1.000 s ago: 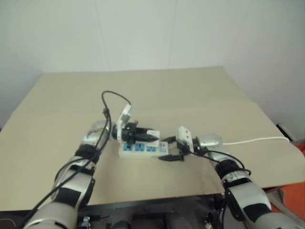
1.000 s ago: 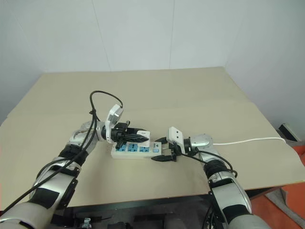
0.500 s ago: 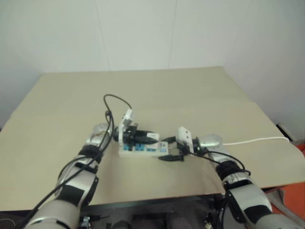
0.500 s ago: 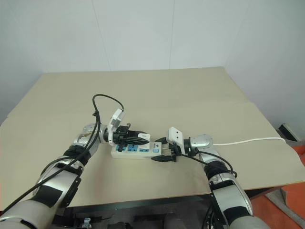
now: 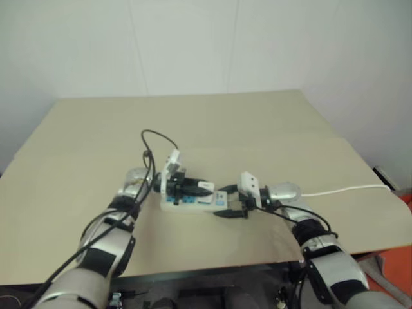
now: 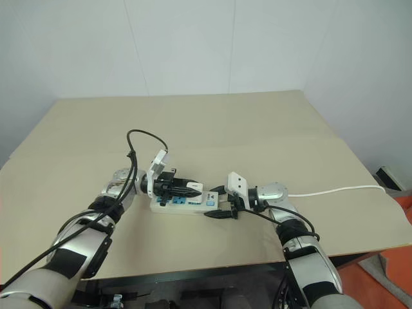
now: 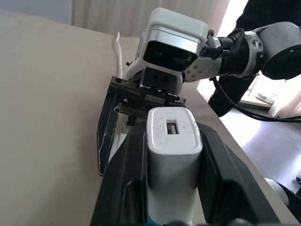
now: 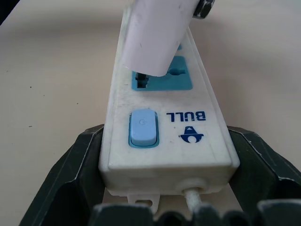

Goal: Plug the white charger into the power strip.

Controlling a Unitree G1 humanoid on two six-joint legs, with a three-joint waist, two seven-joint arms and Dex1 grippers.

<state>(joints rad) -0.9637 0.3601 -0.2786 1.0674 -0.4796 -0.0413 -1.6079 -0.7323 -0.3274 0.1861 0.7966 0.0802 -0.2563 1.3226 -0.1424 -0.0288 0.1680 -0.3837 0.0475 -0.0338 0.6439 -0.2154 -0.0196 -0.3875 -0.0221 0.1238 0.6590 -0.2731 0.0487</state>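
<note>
Charger [image 7: 172,150]: plain white rectangular block

The table [image 6: 257,129] has a plain beige top. The power strip [image 6: 183,205] lies flat near its front edge; its white cable [image 6: 335,190] trails right.

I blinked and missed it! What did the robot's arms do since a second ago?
The left gripper, shut on the charger, came down closer to the strip, so the charger now hangs just above a socket. It is not yet plugged in. The right gripper stayed put, its fingers on both sides of the strip's switch end. The strip did not move on the table.
</note>
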